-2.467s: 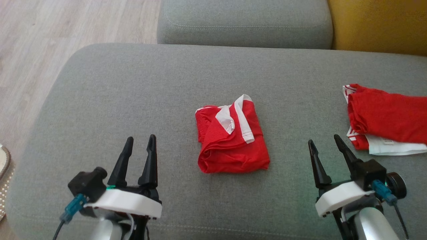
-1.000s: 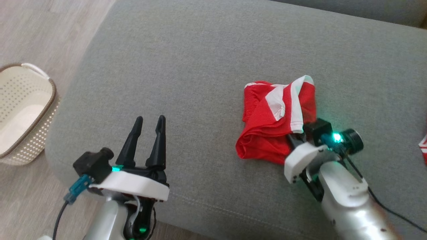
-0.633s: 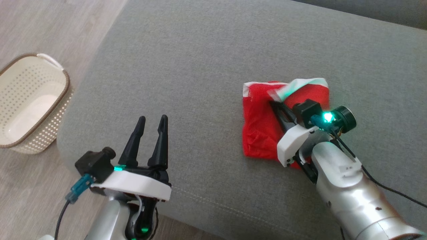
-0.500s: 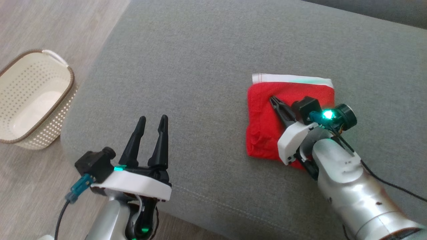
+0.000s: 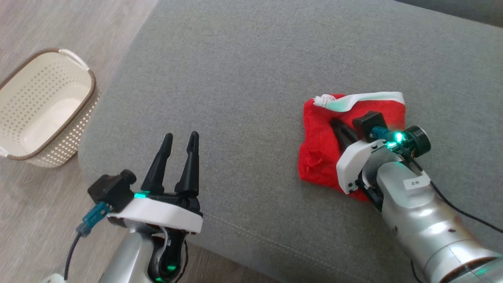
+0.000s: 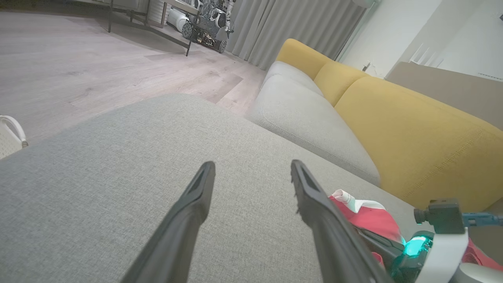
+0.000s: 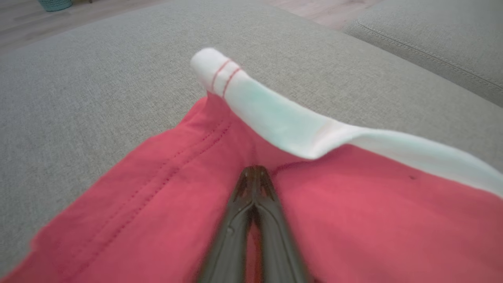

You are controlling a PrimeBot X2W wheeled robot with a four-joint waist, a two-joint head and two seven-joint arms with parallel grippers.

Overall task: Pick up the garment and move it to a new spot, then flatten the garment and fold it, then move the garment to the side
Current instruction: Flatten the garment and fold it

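on the cushion [image 5: 235, 78] | right fingers [image 7: 234, 236] closed, touching garment [image 5: 318, 153] | left fingers [image 5: 189, 165] apart

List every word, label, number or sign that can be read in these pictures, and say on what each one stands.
Small white sticker on the right forearm: dark marks, too small and blurred to read.
White band of the red garment: two thin red stripes, no letters.
I can read no other text in these pictures.

Garment [image 5: 318, 157] on cushion [image 5: 235, 98], toward right; right gripper [image 5: 336, 124] atop garment; basket [image 5: 63, 147] on floor [image 5: 39, 23] left of cushion.
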